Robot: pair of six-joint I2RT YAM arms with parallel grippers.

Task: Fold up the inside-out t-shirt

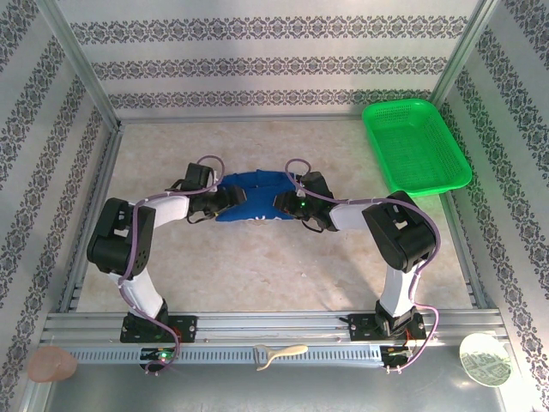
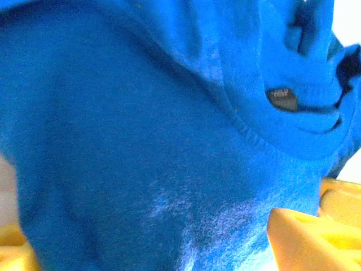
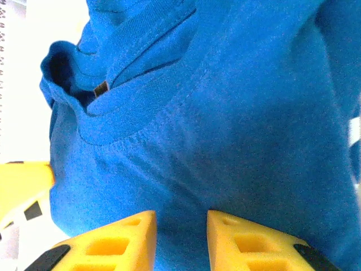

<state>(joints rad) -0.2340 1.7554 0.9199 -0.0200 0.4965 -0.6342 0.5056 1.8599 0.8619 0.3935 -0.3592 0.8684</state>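
Observation:
The inside-out t-shirt [image 1: 254, 196] is a royal blue bundle bunched on the table between my two grippers. My left gripper [image 1: 230, 199] presses into its left side. In the left wrist view the blue cloth [image 2: 141, 141] spans the gap between the widely spread yellow fingers [image 2: 307, 237] of the left gripper [image 2: 146, 226], and the collar with its small tag [image 2: 282, 100] sits at the upper right. My right gripper [image 1: 285, 204] is at the bundle's right side. In the right wrist view the right gripper [image 3: 181, 220] is partly open over a fold of t-shirt [image 3: 237, 113] below the collar tag [image 3: 101, 87].
A green mesh basket [image 1: 416, 146] stands at the back right corner. Metal frame posts and patterned walls enclose the table. On the near rail lie a pinkish disc [image 1: 51, 365], a cream strip [image 1: 279, 354] and a round white plate [image 1: 485, 360].

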